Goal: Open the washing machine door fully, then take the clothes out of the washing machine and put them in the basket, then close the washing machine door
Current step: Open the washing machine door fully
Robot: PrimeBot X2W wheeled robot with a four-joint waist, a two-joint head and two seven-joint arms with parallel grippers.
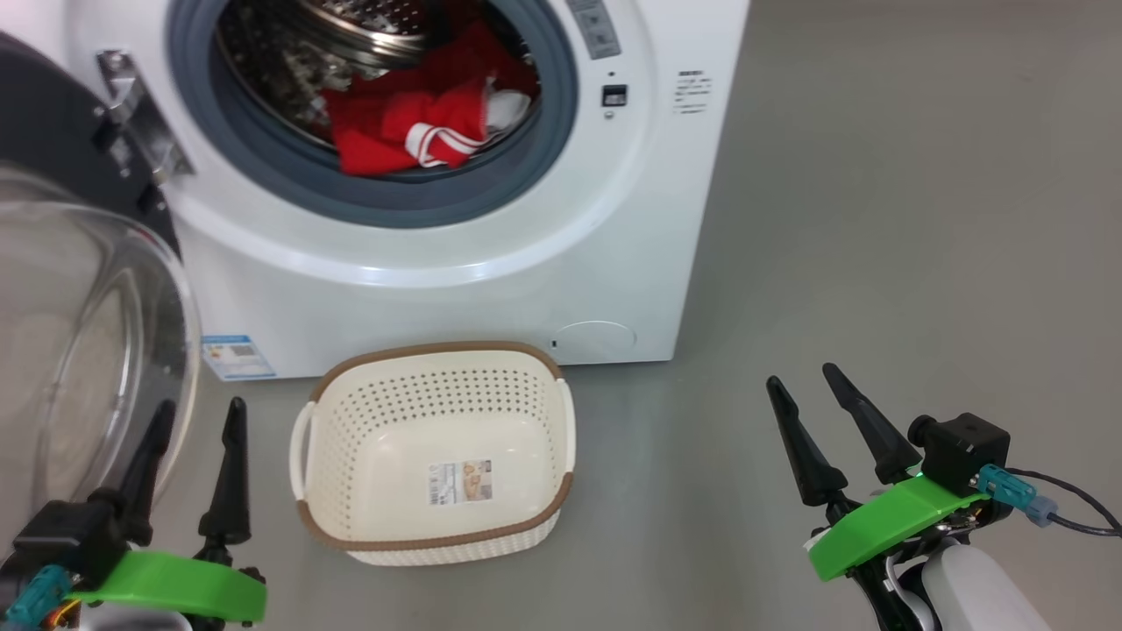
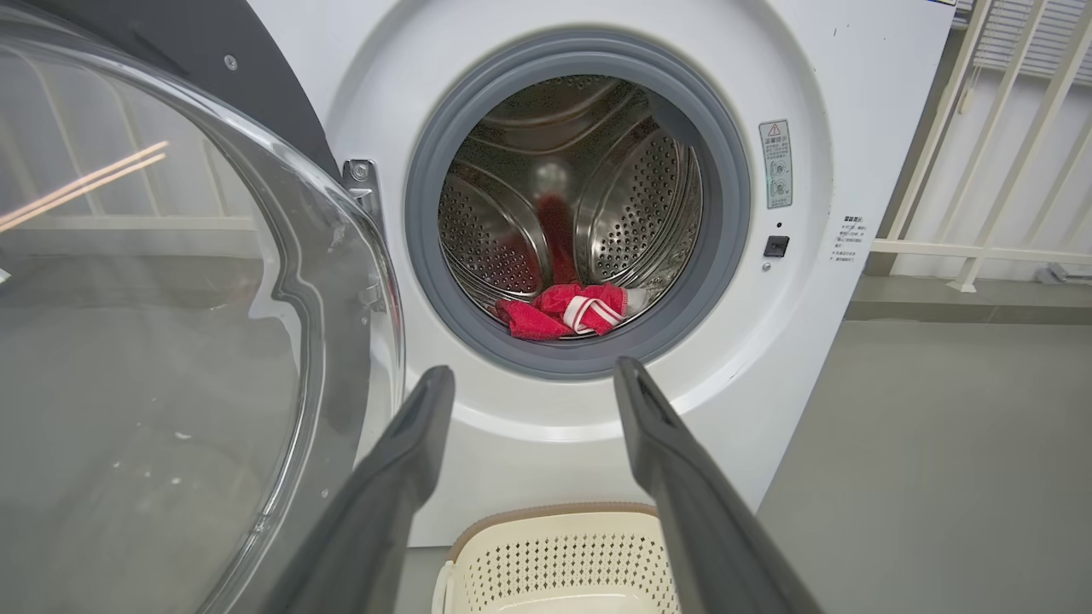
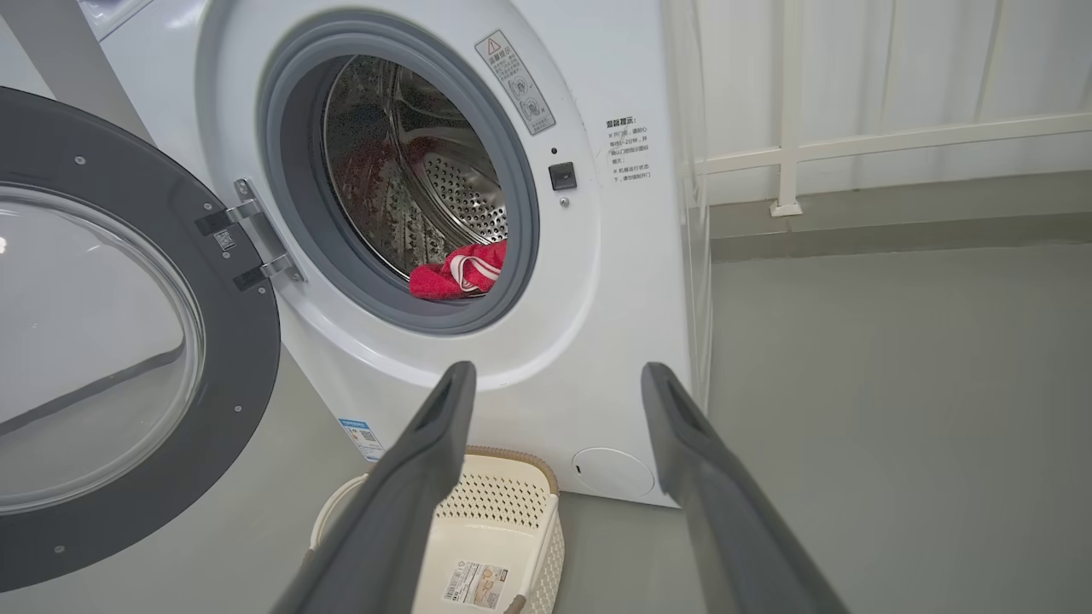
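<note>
In the head view's lower corners the left gripper (image 1: 199,414) and right gripper (image 1: 802,380) stand spread; red clothes (image 1: 394,131) lie in the drum (image 1: 368,26), top centre. The right wrist view adds the black rim of the washing machine door (image 3: 232,341), left.

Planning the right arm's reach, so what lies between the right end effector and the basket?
Bare grey floor: the head view shows nothing standing between the right end effector and the basket.

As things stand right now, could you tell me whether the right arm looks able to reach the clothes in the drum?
Probably yes. The washing machine door is swung aside, the clothes lie just inside the opening, and nothing stands between them and the open, empty right gripper.
</note>
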